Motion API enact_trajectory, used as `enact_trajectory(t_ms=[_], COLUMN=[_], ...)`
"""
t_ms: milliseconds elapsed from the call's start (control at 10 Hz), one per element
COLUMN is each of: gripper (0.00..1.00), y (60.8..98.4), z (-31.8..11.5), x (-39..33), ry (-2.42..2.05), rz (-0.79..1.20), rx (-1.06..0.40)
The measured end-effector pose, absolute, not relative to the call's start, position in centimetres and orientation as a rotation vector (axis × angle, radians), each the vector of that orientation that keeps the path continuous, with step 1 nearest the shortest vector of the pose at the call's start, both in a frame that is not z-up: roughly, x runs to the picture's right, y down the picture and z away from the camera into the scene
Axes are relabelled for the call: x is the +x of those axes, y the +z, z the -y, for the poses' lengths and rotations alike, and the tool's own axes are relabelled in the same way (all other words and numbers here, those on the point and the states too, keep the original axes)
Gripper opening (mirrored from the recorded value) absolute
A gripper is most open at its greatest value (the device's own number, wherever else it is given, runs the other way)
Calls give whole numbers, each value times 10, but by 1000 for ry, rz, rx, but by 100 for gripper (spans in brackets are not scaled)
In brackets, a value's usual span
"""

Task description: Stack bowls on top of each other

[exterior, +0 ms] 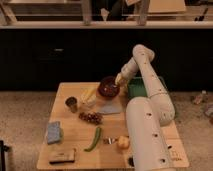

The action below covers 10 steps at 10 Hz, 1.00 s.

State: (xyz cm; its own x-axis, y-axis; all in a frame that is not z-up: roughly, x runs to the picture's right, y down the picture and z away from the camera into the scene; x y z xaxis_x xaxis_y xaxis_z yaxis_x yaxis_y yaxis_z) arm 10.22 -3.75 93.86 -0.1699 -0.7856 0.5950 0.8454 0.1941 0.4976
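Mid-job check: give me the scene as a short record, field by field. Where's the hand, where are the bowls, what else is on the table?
hand: at the far edge of the table, right at the maroon bowl's right rim
maroon bowl: far centre of the wooden table; tilted toward the camera
orange-red bowl: not clearly visible
green tray: right of the maroon bowl
metal cup: left side
grapes: centre
green pepper: near centre
blue sponge: left
stack status: not confirmed

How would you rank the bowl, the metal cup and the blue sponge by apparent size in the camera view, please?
1. Bowl, with the gripper at its rim.
2. Blue sponge, though it lies nearer the camera.
3. Metal cup.
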Motion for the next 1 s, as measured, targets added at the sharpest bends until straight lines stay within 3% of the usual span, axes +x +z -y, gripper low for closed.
enact_trajectory(t_ms=[600,1000], gripper=[80,80], y=[935,895], z=[37,26], x=[110,136], ry=[-1436,-1438], rz=[983,1000], rx=[-45,-4])
